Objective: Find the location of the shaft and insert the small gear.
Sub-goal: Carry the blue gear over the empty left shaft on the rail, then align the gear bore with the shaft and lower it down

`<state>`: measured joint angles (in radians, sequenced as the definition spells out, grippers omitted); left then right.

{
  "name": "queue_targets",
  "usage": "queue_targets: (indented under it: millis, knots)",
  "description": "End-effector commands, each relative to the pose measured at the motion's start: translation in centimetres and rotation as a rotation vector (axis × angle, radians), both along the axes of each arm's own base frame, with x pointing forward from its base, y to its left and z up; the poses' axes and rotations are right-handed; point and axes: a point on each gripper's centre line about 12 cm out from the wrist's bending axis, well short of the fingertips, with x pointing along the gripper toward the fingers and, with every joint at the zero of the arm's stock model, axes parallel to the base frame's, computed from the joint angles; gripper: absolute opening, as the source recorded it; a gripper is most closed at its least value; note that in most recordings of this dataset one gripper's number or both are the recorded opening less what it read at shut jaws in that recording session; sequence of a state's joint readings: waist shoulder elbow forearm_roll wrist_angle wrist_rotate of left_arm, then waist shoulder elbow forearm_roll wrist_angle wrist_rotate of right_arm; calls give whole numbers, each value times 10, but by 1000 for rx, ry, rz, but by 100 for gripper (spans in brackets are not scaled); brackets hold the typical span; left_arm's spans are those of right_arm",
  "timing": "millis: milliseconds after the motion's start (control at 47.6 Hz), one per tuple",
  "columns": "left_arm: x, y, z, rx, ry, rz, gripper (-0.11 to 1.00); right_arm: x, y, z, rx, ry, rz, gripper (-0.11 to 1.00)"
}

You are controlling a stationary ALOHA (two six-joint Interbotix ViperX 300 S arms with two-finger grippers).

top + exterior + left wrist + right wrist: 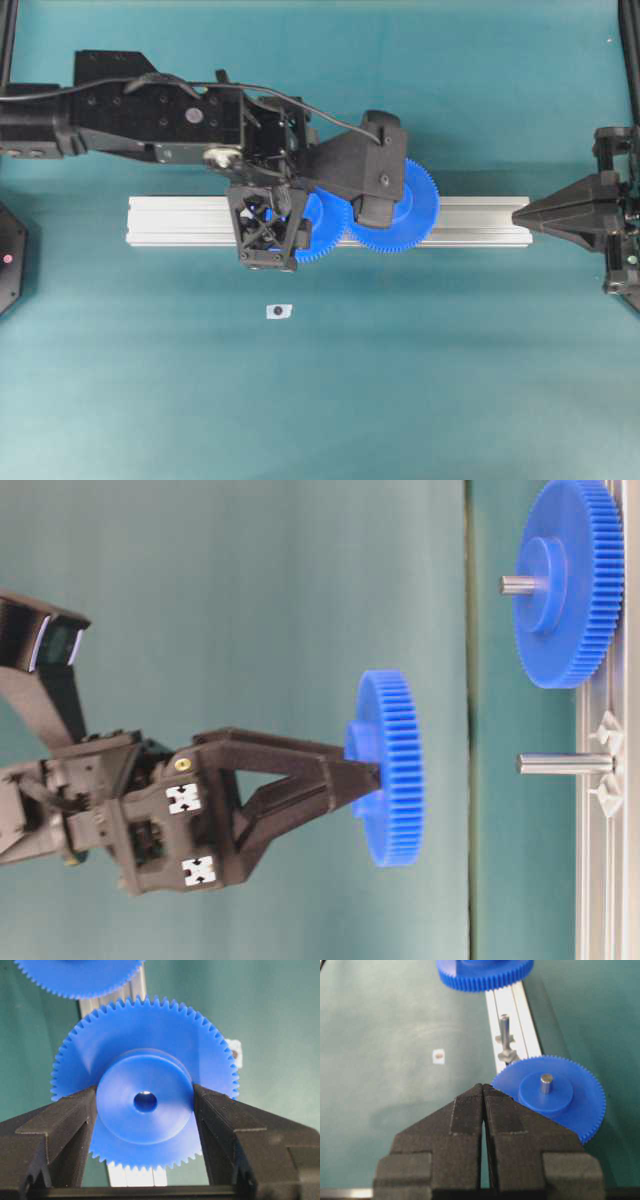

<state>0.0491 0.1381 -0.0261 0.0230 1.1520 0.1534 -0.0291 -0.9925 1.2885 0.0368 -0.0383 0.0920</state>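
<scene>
Because the gear's bore must drop over the shaft (504,1027), the left gripper (145,1105) clamps the small gear (145,1087) by its hub, hovering above the rail (180,222), at nine o'clock of the big gear (410,215).

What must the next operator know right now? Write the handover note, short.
Left gripper: jaws clamped on the hub of the small gear, held in the air above the rail.
Right gripper: jaws shut, empty, off the rail's end.
Shaft: bare, upright on the rail, beside the large gear, which sits on its own pin.
Done: small gear is in the grip, and its bore looks roughly lined up over the shaft.
Left: lower the gear onto the shaft, then release.
</scene>
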Motion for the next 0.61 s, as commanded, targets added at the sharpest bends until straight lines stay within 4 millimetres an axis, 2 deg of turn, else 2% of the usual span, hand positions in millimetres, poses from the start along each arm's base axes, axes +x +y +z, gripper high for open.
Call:
queue_targets:
  millis: [0, 588]
  knots:
    - [4, 1, 15, 6, -47, 0, 63, 2, -1, 6, 10, -19, -6, -1]
    - [10, 4, -11, 7, -23, 3, 63, 2, -1, 5, 10, -17, -6, -1]
